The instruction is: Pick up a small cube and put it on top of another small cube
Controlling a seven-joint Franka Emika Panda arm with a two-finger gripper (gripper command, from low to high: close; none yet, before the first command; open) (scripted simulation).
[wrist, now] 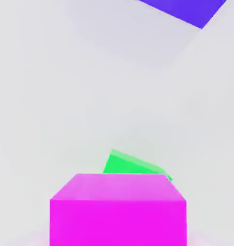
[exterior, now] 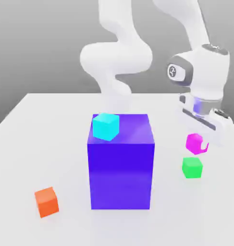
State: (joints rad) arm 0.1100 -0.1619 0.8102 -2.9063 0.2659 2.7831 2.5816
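The magenta small cube (exterior: 194, 142) hangs in the air, held by my gripper (exterior: 199, 143), which is shut on it. Just below it, slightly toward the exterior view's left, the green small cube (exterior: 191, 167) rests on the white table; a small gap separates the two. In the hand view the magenta cube (wrist: 118, 211) sits close to the camera and hides most of the green cube (wrist: 130, 164) behind it.
A big blue-purple block (exterior: 121, 163) stands mid-table with a cyan cube (exterior: 105, 127) on its top corner; its edge shows in the hand view (wrist: 186, 9). An orange cube (exterior: 46, 202) lies at the front on the exterior view's left.
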